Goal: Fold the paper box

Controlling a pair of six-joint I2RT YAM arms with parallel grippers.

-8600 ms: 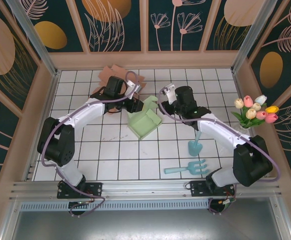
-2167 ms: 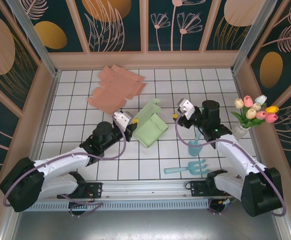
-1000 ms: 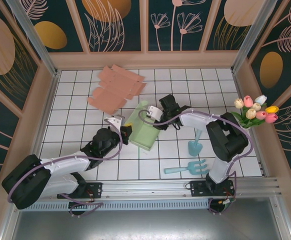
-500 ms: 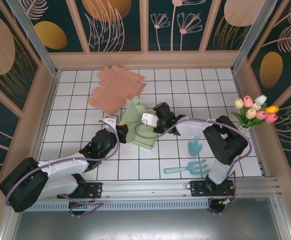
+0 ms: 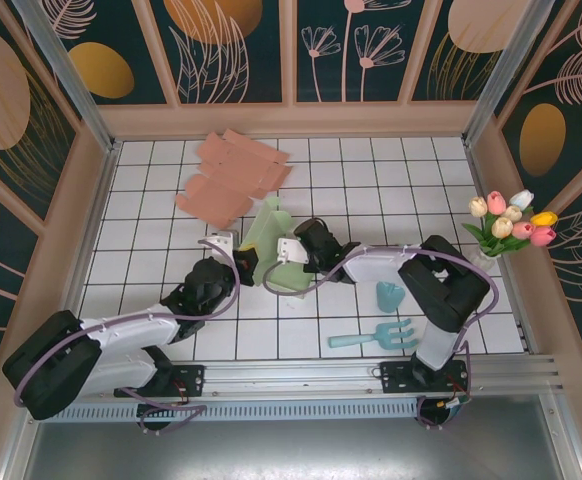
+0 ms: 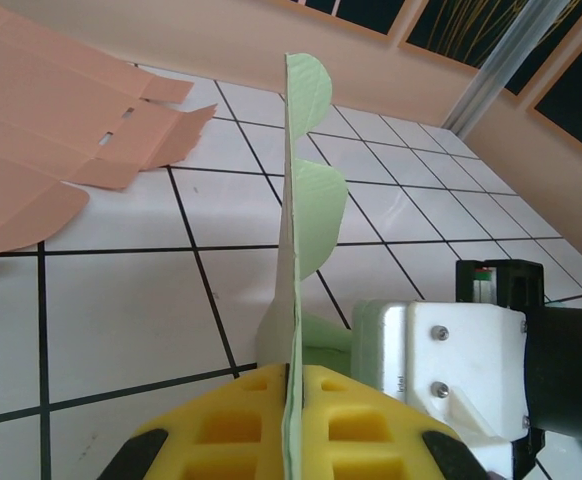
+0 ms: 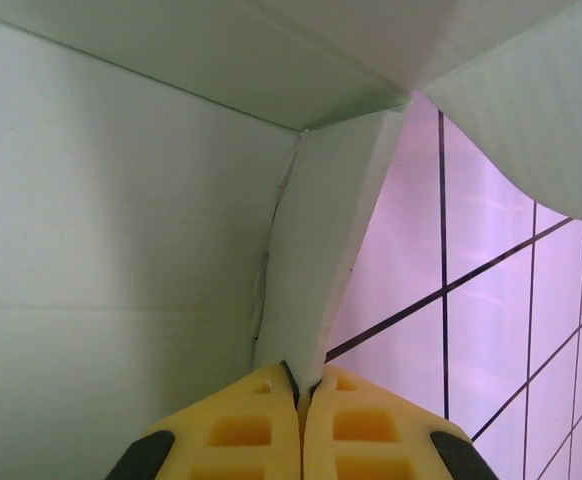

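"Green paper box [image 5: 268, 228], where is it?"
"Near the middle of the tabletop [image 5: 371, 180], standing on edge."
"Who holds it?"
"Left gripper [image 6: 293, 440] is clamped on its upright wall; right gripper [image 7: 301, 395] is pinched onto a flap."

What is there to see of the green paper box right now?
The green paper box is thin, pale green card, half folded, standing up on the white tiled table near its middle. One panel with a scalloped edge rises upright, seen edge-on from the left wrist. The left pincer is shut on that panel's lower edge. The right pincer is shut on a narrow inner flap beside a creased corner.
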